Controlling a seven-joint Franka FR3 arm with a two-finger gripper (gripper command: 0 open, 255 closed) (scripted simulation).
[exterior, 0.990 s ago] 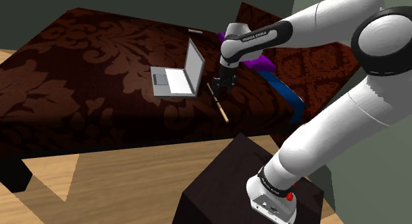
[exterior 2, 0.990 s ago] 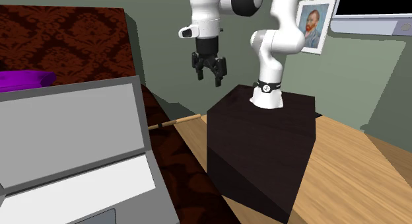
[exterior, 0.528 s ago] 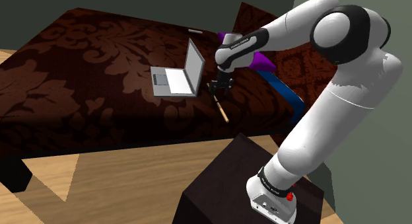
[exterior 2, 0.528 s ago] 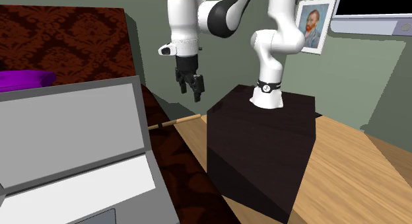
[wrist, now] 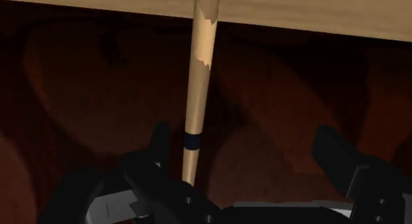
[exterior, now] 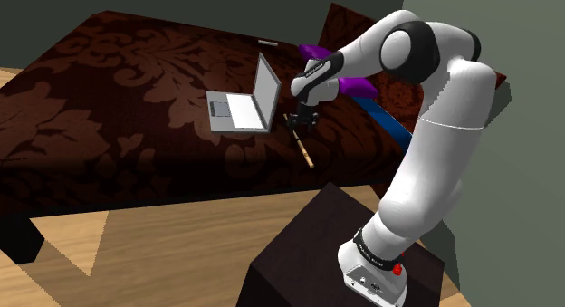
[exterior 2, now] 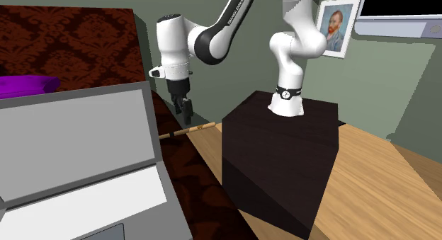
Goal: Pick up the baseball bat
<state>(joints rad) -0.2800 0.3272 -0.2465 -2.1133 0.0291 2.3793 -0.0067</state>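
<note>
Lying on the bed (exterior: 118,97), on top of its dark red patterned cover, a wooden baseball bat (exterior: 305,152) is recorded at 4 o'clock of the laptop (exterior: 243,106) in the shoulder view, its length running from 11 to 5 o'clock.

- Baseball bat: pale wood, ringed by one dark band near the thin end (wrist: 198,90). Its thick end is carried past the bed's edge over the wooden floor (exterior: 163,251), as seen in the second exterior view (exterior 2: 188,130).
- Gripper (exterior: 299,124): all black, pointed down over the bat's 11 o'clock end. Its fingers are spread wide (wrist: 244,133); the bat's thin part is seen between them, nearer one finger and touched by neither. Nothing is held. It hangs close above the bat (exterior 2: 185,107).
- Laptop: grey, opened, screen upright (exterior 2: 78,168).
- Purple cushion (exterior: 360,86): placed at 1 o'clock of the gripper in the shoulder view.
- Blue strip (exterior: 394,129): laid along the bed's edge at 3 o'clock of the gripper.
- Stand (exterior 2: 283,161): dark box, set on the floor just beside the bed.
- Framed portrait (exterior 2: 333,26): hung on the green wall at 1 o'clock of the stand.
</note>
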